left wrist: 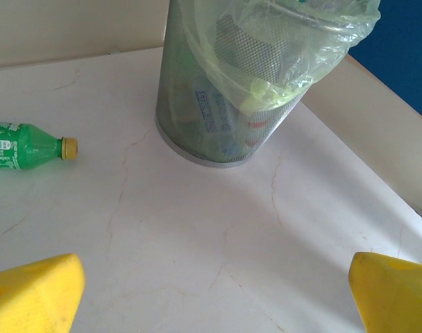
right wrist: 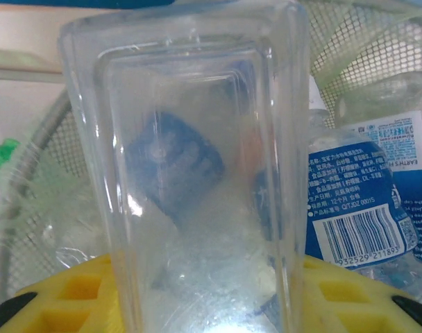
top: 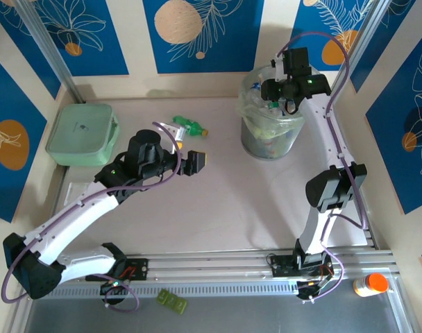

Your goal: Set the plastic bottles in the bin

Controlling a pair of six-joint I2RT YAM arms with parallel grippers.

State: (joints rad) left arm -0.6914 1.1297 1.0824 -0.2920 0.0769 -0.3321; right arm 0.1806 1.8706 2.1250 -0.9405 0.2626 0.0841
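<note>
We see a table (top: 225, 201). The bin (top: 256, 142), lined with a greenish bag, stands near the far right corner, with blue-labelled bottles (right wrist: 357, 201) inside. The right gripper (top: 279, 78) hangs over it, a clear bottle (right wrist: 190, 180) between its yellow fingers (right wrist: 72, 291); we cannot tell whether they pinch it. The left gripper (top: 196, 161), fingers spread wide and empty, hovers mid-table. A green bottle (top: 187, 126) lies near the far edge.
</note>
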